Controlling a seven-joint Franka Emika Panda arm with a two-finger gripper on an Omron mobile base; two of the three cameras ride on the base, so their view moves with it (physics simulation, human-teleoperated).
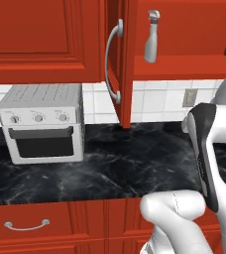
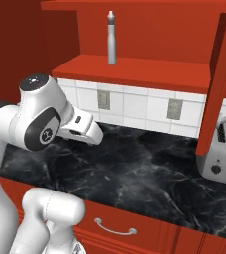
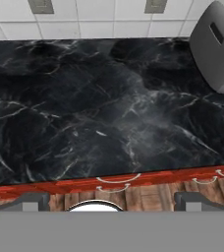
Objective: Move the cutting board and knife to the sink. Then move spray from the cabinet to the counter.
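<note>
High in the upper middle of both base views, the spray (image 1: 152,37) stands upright on the red shelf of the open cabinet (image 1: 184,67), above the black counter (image 1: 115,168). At the bottom of the hand view, the claw (image 3: 109,199) hangs wide open and empty over the counter's front edge.

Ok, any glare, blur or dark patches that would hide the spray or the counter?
Left base view: spray sharp, evenly lit against the red cabinet. Right base view: soft shadow on the counter under the shelf, no glare. Hand view: counter veining crisp, toaster slightly stretched at the corner.
</note>
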